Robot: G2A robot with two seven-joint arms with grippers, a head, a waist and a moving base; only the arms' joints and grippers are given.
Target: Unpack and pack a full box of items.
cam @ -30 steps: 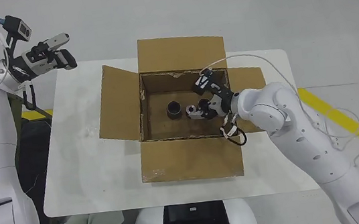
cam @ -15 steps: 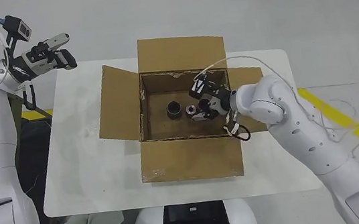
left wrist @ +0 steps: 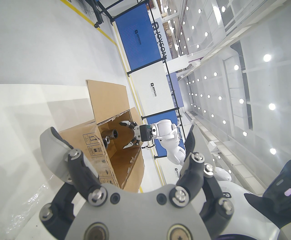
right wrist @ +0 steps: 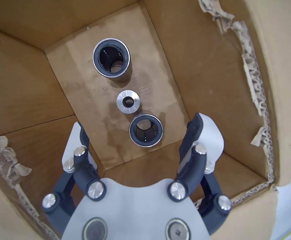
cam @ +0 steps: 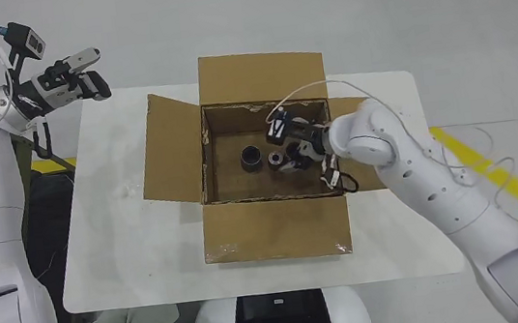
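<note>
Far left, my left pincer point(cam: 94, 73) hangs over the back corner of the white worktop point(cam: 103, 239), well apart from everything, its fingers spread with nothing in them.

In the middle is the cardboard box point(cam: 172, 153), all four flaps folded out. Three metal parts stand in a row on its floor. First is the big sleeve point(right wrist: 111, 59), upright on its end with a dark bore and a shiny rim. Just beside it is the little cone-shaped collar point(right wrist: 128, 101), hole facing up. Next comes the smaller sleeve point(right wrist: 145, 133), also upright, near the collar, though I can't tell if they touch.

The right pincer point(right wrist: 138, 123) is down inside the box, released, with one finger on either side of the smaller sleeve and not touching it.

My read is that it's the unpacking half and the smaller sleeve is next out. It looks like solid steel, so I'd expect it to be heavy for its size, completely rigid, and slick on that polished wall. I'd pinch it across the outer wall around mid-height, squarely, because an off-centre squeeze could squirt it sideways into the collar. It isn't fragile, but dropping it would dent the cardboard.
</note>
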